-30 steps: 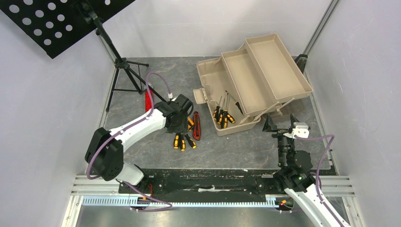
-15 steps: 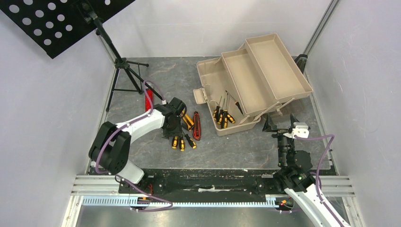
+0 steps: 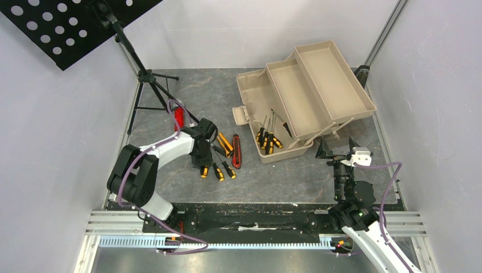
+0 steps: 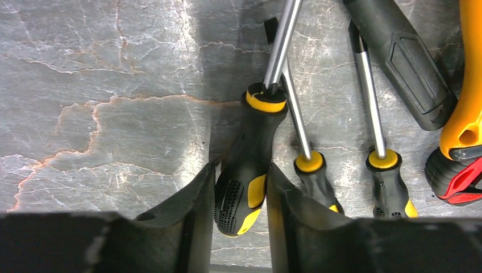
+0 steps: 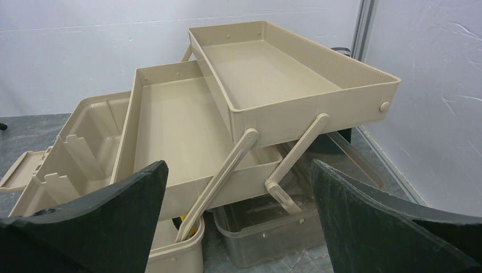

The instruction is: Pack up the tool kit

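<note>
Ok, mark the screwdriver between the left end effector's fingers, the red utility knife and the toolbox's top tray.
screwdriver [image 4: 244, 170]: left wrist view, handle.
red utility knife [image 3: 236, 152]: top external view, mid-body.
top tray [image 5: 267, 68]: right wrist view, bare floor.

2 white arms [image 3: 170, 147], black joints [image 3: 136, 179], purple cables [image 3: 382, 165]; left claw [image 4: 240, 176] black.

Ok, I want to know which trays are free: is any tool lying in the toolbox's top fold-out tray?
No, the top fold-out tray shows only its bare tan floor, with no tool in it.

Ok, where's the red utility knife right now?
Top view, centre-left: the red utility knife lies flat between the orange utility knife and the open toolbox.
</note>
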